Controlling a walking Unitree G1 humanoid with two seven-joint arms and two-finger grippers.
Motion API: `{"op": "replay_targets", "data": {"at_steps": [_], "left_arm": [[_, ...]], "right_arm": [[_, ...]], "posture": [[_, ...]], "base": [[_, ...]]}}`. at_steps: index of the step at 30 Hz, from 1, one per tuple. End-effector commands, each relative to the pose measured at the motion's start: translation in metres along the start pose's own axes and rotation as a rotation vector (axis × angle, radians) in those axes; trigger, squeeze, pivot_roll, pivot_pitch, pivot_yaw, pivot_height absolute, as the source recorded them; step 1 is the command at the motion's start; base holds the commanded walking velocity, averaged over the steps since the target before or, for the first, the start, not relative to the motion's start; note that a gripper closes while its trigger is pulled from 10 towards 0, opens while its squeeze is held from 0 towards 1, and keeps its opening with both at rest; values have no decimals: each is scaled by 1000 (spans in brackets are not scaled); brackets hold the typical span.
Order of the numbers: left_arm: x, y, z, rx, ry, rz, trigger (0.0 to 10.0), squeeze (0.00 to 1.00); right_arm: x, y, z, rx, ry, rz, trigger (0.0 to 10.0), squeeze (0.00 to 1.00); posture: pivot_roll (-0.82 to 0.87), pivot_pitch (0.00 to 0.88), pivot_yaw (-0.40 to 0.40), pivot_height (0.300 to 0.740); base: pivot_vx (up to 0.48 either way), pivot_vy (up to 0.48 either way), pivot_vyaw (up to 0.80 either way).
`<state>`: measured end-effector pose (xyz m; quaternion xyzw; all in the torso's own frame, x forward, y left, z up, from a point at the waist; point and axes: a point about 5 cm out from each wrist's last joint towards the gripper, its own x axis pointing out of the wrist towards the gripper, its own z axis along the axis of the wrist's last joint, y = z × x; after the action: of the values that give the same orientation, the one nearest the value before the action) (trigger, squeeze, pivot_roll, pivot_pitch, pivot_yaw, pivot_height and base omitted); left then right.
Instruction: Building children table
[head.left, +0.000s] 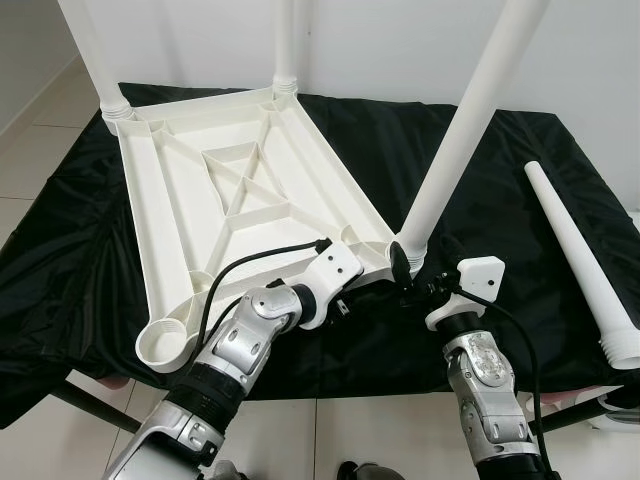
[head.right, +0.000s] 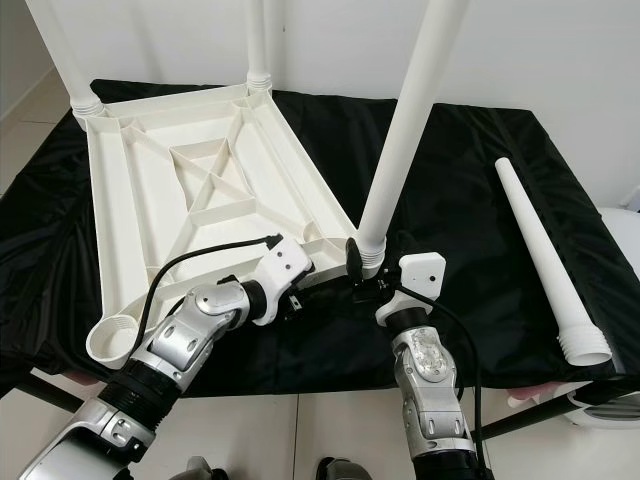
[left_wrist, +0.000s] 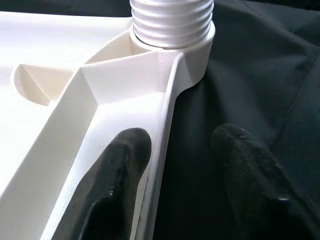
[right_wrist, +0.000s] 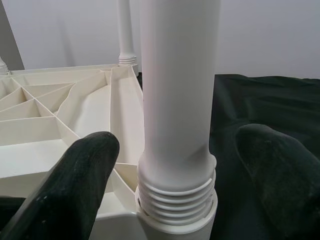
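Right gripper (right_wrist: 170, 165) open, fingers either side of the near-right leg (head.left: 470, 120) at its threaded base, not clamped; placed to twist it home. Left gripper (left_wrist: 175, 165) open astride the tabletop (head.left: 170, 200) near rim, steadying. Fourth leg (head.left: 585, 255) lies loose, far right on the black cloth (head.left: 60, 250).
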<state>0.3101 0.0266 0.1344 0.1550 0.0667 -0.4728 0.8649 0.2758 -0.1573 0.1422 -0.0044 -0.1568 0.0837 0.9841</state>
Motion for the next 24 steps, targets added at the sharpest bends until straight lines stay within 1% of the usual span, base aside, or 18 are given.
{"op": "replay_targets", "data": {"at_steps": [1, 11, 18, 20, 22, 24], "left_arm": [[0, -3, -4, -12, 21, -59, 0, 0], [-3, -2, -3, -14, 24, -58, 0, 0], [-6, 0, -4, -8, 33, -57, 0, 0], [-7, 0, -5, -7, 35, -58, 0, 0], [-10, 0, -7, -5, 41, -59, 0, 0], [-12, 0, -7, -5, 43, -59, 0, 0]], "right_arm": [[-3, -2, 0, -3, 6, -8, 10000, 0], [-2, -7, 1, -8, 10, 8, 10000, 0], [-1, -9, 4, -16, 8, 40, 10000, 0], [-1, -9, 4, -13, 9, 52, 10000, 0], [-1, -7, 5, 1, 18, 103, 10000, 0], [-1, -6, 6, 2, 19, 120, 10000, 0]], "posture": [[-98, 96, 1, 740], [-99, 103, -2, 740], [-98, 109, -7, 740], [-98, 111, -7, 740], [-97, 112, -7, 740], [-98, 113, -7, 740]], "base": [[0, 0, 0], [0, 0, 0], [0, 0, 0], [0, 0, 0], [0, 0, 0], [0, 0, 0]]}}
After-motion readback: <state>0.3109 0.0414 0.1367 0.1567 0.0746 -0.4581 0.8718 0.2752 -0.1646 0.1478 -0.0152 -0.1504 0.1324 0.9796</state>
